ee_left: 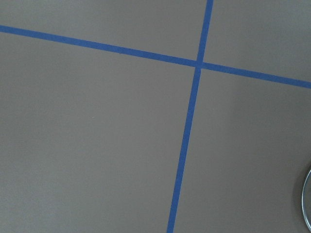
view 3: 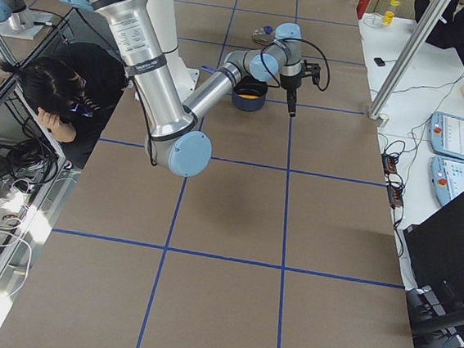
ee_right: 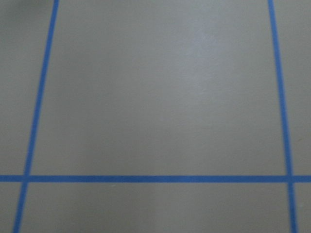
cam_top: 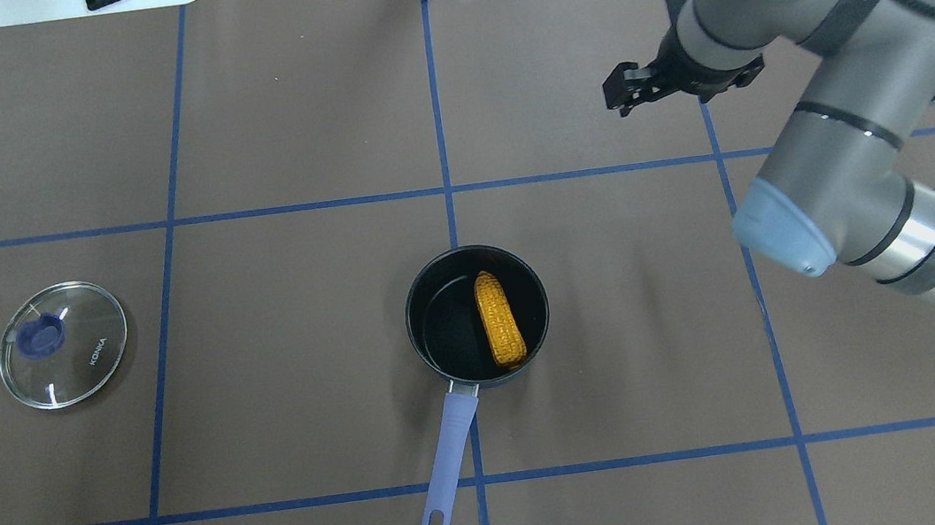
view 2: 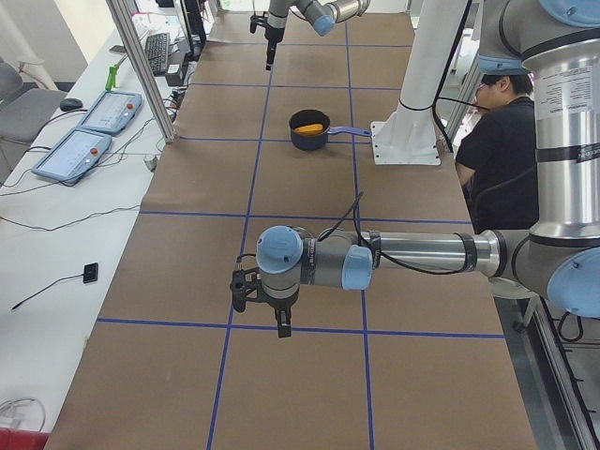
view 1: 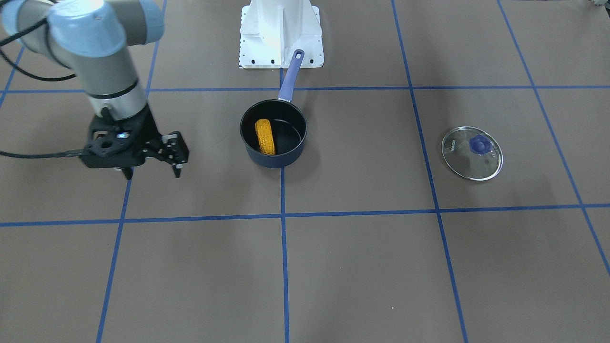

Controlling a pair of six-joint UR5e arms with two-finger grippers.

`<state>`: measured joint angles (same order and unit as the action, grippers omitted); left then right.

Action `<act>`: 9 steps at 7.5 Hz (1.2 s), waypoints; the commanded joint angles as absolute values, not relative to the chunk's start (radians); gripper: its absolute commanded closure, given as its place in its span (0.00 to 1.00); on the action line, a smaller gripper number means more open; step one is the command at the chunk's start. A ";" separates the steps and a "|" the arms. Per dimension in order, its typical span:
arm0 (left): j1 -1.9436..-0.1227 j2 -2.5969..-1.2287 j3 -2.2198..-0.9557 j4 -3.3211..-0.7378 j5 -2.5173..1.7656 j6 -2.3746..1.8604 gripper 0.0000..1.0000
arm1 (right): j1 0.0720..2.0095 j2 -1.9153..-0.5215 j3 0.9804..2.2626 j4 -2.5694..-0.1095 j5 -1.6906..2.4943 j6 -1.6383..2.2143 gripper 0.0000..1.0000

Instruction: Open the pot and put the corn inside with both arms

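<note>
The dark navy pot [view 1: 286, 143] stands uncovered at the table's middle, its purple-blue handle [view 1: 291, 76] pointing toward the robot base. The orange-yellow corn [view 1: 265, 136] lies inside it, also in the overhead view [cam_top: 499, 318]. My right gripper [view 1: 152, 174] is open and empty, hovering over the table well to the side of the pot; the overhead view shows it [cam_top: 625, 90] beyond the pot. My left gripper [view 2: 281, 323] shows only in the exterior left view, far from the pot; I cannot tell if it is open or shut.
The round glass lid [view 1: 472, 153] with a purple knob lies flat on the table on my left side, apart from the pot [cam_top: 63, 343]. The white robot base plate [view 1: 281, 33] sits behind the pot's handle. Blue tape lines grid the brown table.
</note>
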<state>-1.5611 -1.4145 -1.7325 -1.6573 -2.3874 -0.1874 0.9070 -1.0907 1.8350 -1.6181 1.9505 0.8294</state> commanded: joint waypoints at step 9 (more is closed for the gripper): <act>-1.552 -1.385 -1.764 -1.661 -2.384 -0.060 0.02 | 1.453 -1.718 1.818 -1.606 2.257 0.084 0.00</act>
<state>-1.5524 -1.3871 -1.7620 -1.6614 -2.3838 -0.0598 1.4379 -1.6670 1.8305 -1.6061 2.2590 0.0940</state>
